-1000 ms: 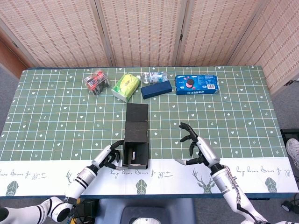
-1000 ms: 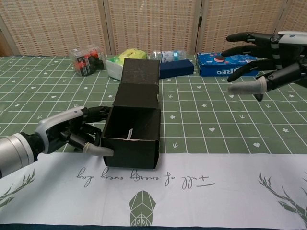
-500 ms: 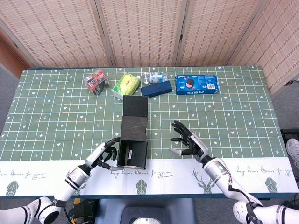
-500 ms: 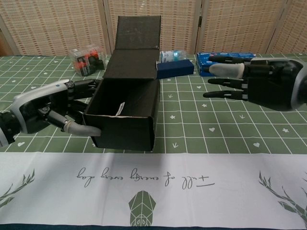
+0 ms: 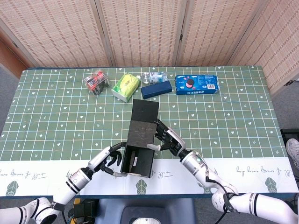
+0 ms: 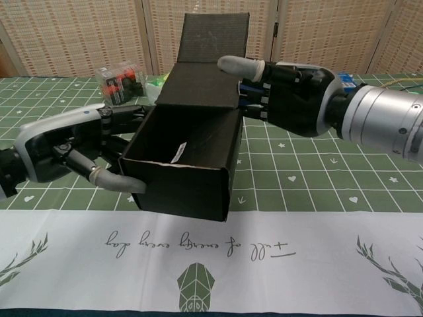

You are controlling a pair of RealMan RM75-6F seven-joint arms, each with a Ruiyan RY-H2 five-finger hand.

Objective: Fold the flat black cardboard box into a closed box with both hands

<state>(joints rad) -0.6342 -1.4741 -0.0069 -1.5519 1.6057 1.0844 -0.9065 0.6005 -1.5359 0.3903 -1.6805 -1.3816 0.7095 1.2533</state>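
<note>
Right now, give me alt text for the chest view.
A black cardboard box, open with its lid flap raised, is between two robot hands: the left robot hand grips its left side, the right robot hand touches its right side. Snack packs sit behind on the green tablecloth.

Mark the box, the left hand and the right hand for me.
box (image 6: 182, 181): chest view, front wall.
left hand (image 6: 66, 146): chest view, back of the hand beside the box.
right hand (image 6: 297, 100): chest view, palm behind the box's right wall.

The left hand (image 6: 66, 148) is seen at lower left, fingers spread against the box (image 6: 188, 165). The right hand (image 6: 291, 99) is pressed to its right side.
</note>
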